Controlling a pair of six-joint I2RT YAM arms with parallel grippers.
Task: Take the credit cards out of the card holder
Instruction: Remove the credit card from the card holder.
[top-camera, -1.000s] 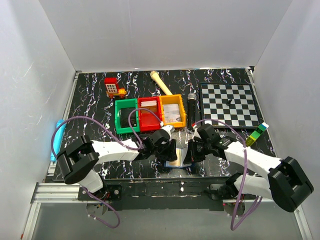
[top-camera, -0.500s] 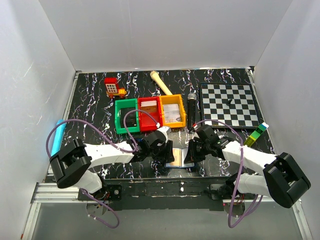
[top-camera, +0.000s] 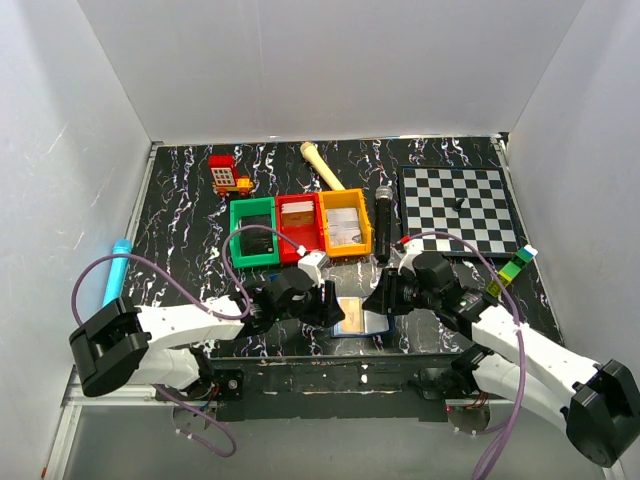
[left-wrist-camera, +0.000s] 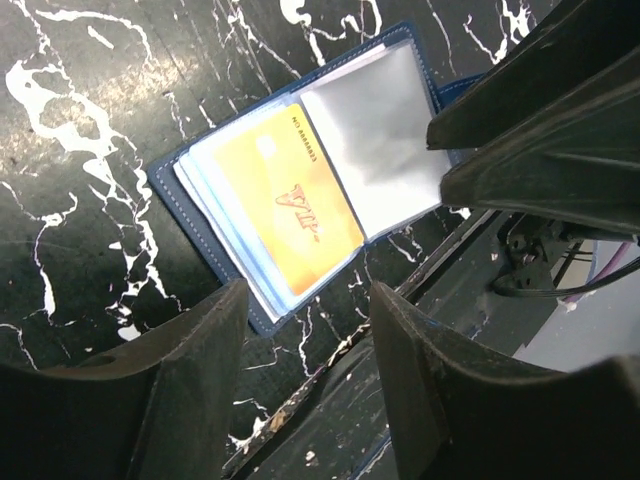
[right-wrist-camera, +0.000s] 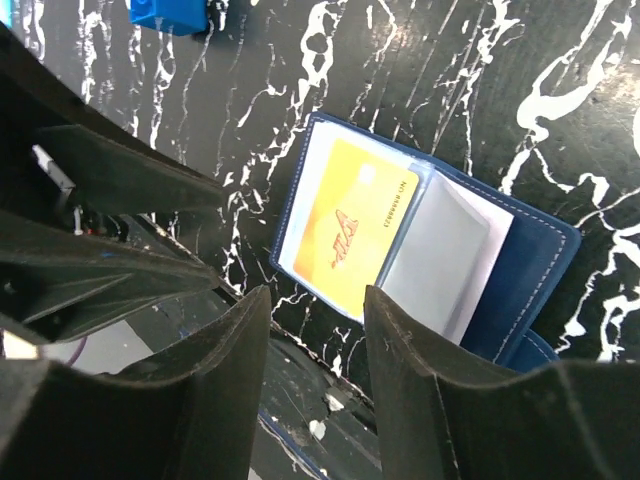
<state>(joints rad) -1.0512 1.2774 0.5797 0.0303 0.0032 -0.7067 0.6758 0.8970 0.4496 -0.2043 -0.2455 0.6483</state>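
The navy card holder (top-camera: 366, 322) lies open on the black marbled table by its front edge, between my two grippers. In the left wrist view the card holder (left-wrist-camera: 180, 195) shows a yellow-orange credit card (left-wrist-camera: 295, 215) on top of paler cards, with a clear grey sleeve (left-wrist-camera: 375, 120) beside it. The right wrist view shows the same card (right-wrist-camera: 355, 235) in the holder (right-wrist-camera: 535, 275). My left gripper (top-camera: 332, 305) (left-wrist-camera: 310, 400) is open and empty just left of the holder. My right gripper (top-camera: 374, 302) (right-wrist-camera: 315, 390) is open and empty above its right half.
A small blue brick (right-wrist-camera: 170, 15) lies near the left arm. Green (top-camera: 254, 236), red (top-camera: 298, 226) and orange (top-camera: 346, 220) bins stand behind. A chessboard (top-camera: 460, 210) is at back right and a pale blue tube (top-camera: 115, 270) at the left edge.
Both grippers have drawn back from the card holder, the left one shifting left. The holder now lies open flat with the yellow card showing.
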